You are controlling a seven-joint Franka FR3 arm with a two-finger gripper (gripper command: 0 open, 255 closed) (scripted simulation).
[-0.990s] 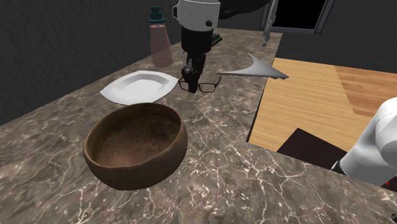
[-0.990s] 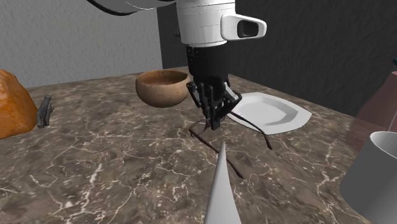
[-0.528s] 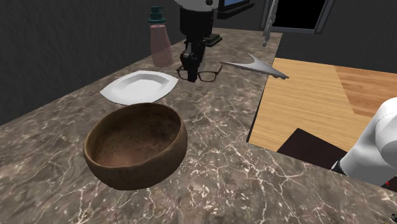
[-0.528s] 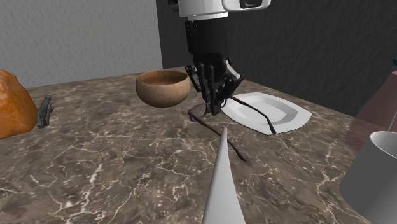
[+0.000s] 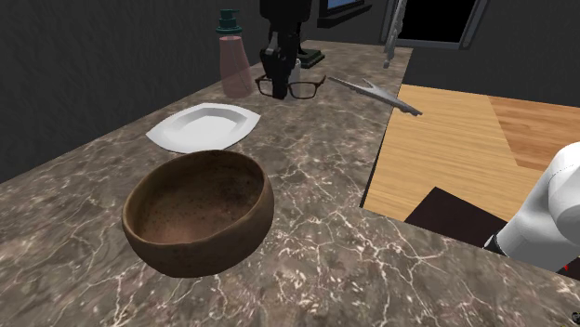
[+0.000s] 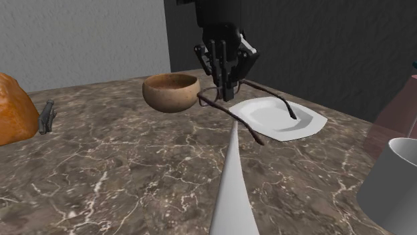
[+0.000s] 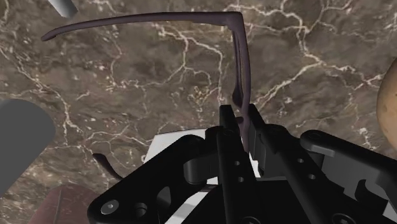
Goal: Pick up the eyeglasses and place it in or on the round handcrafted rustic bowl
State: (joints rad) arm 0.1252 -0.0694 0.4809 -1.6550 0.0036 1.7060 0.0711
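Both black fingers (image 7: pixel 227 149) are pinched narrowly on the dark brown, thin-framed eyeglasses (image 7: pixel 239 57), clasping the front of the frame between them, so your all-black gripper (image 5: pixel 275 72) has them firmly held. You can see the glasses hang clear of the dark marble counter with white veins (image 5: pixel 316 186). Their two temple arms are spread open and reach away from the gripper (one sweeps in a long curve across the wrist view). In the shoulder view the glasses sit in the air just past the white angular plate (image 5: pixel 204 125), near the pinkish bottle with the dark teal cap (image 5: pixel 232 58). Your target, the round rough brown bowl (image 5: pixel 195 249), stands upright on the counter on the plate's other side, well apart from the glasses.
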